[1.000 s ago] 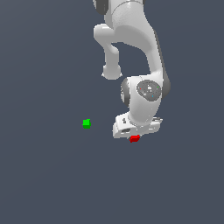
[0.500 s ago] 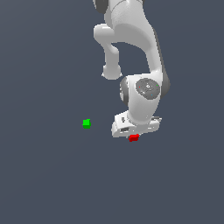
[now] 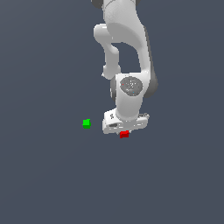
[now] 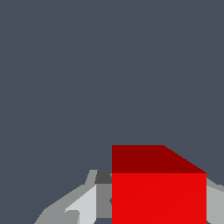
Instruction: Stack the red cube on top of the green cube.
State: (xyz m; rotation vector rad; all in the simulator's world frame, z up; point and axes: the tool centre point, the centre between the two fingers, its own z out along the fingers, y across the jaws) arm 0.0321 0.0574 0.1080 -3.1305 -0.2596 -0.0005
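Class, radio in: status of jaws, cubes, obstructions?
Gripper low over red cube, jaws flanking it. Green cube apart, toward exterior view's left. No obstruction visible.

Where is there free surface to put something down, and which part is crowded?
The grey floor is bare almost everywhere: the stretch between the green cube and the gripper, everything left of the green cube in the exterior view, and the whole foreground. Only the spot around the red cube, under the gripper, is crowded.

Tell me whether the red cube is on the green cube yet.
Not on it. The red cube sits under the gripper, well apart from the green cube, which stands alone toward the exterior view's left.
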